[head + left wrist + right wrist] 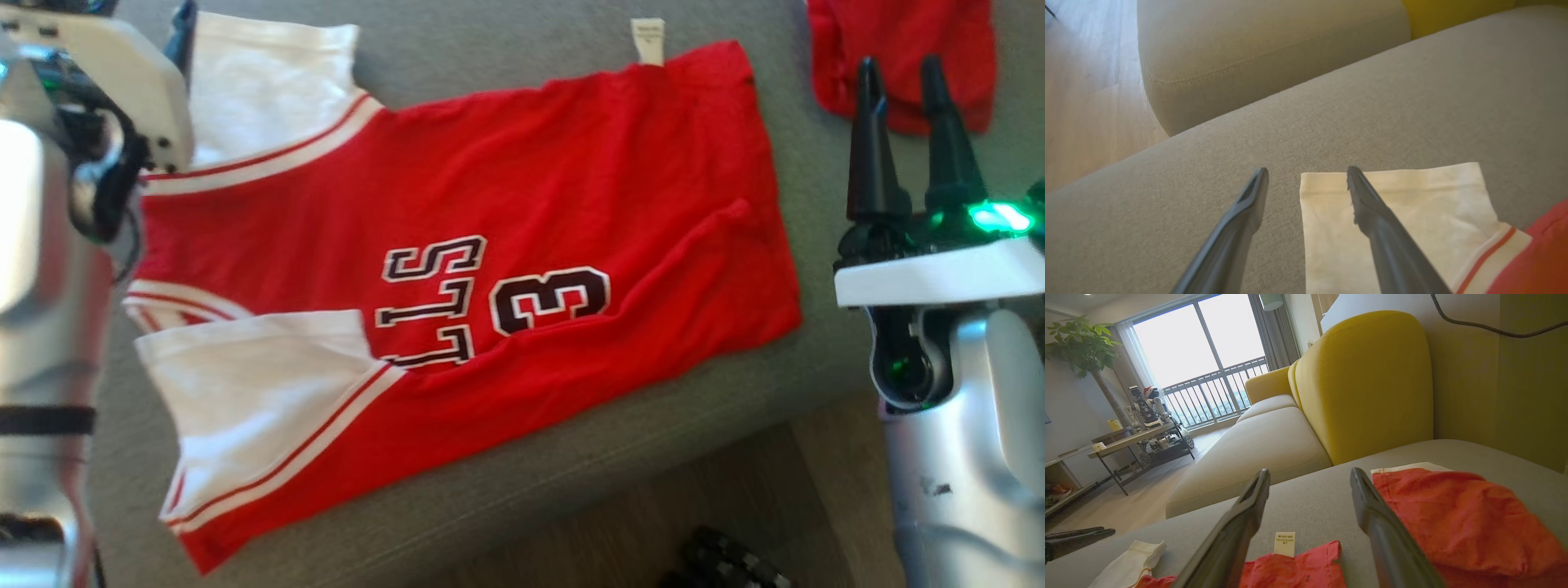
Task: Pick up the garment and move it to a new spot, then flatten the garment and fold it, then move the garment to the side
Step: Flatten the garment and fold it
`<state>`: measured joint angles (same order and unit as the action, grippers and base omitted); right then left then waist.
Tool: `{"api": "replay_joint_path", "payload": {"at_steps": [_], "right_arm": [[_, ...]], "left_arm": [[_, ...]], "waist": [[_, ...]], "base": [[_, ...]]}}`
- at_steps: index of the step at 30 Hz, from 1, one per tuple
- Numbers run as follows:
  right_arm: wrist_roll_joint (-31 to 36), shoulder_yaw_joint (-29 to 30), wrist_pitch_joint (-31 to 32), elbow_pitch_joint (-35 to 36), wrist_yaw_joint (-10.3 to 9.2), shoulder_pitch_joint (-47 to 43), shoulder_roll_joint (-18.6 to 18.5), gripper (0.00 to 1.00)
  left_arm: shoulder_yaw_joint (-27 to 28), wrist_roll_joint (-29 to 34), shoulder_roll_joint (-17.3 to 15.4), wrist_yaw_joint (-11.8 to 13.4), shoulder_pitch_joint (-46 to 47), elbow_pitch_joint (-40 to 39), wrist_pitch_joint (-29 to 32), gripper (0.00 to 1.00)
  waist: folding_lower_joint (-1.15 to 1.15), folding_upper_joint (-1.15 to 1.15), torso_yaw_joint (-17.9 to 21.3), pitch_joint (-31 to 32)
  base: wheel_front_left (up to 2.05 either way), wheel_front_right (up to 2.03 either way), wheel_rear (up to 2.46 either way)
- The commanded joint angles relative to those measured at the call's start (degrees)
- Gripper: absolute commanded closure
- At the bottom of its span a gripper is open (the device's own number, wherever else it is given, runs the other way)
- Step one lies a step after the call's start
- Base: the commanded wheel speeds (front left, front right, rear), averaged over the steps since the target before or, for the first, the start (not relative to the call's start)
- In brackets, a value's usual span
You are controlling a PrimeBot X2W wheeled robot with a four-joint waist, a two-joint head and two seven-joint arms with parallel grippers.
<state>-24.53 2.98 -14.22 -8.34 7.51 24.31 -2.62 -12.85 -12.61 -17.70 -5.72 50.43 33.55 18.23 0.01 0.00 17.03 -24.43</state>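
The garment (490, 245) is a red jersey with white sleeves, black lettering and a number 3, spread flat across the grey sofa seat (506, 57). My left gripper (1306, 171) hovers open just above the seat at the far white sleeve (1412, 212), one finger over the sleeve's corner and the other over bare cushion. My right gripper (898, 65) stands open to the right of the jersey's hem, holding nothing. In the right wrist view the right gripper (1310, 473) points over the hem (1306, 567) and its white label (1285, 543).
A second, crumpled red cloth (906, 57) lies at the seat's far right, also seen as the red cloth (1453, 522) beside my right fingers. Behind rise yellow backrests (1363, 384). A beige cushion (1269, 49) adjoins on the left. Wooden floor (735, 498) runs along the front edge.
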Motion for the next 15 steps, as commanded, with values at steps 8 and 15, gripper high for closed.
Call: {"api": "replay_joint_path", "payload": {"at_steps": [8,15], "right_arm": [[-2.53,-1.73,-0.75,2.62,-0.02,1.54,-0.26,0.00],[-2.68,-1.34,-0.76,3.06,-0.02,0.92,-0.26,0.00]], "left_arm": [[-4.06,3.84,-6.82,-1.17,7.83,6.38,6.98,0.00],[-4.88,4.65,-7.48,-0.47,9.39,9.45,6.69,0.00]], "waist": [[-0.01,0.00,4.59,-3.19],[-0.01,0.00,5.25,-3.37]], "base": [[0.00,0.00,0.00],[0.00,0.00,0.00]]}}
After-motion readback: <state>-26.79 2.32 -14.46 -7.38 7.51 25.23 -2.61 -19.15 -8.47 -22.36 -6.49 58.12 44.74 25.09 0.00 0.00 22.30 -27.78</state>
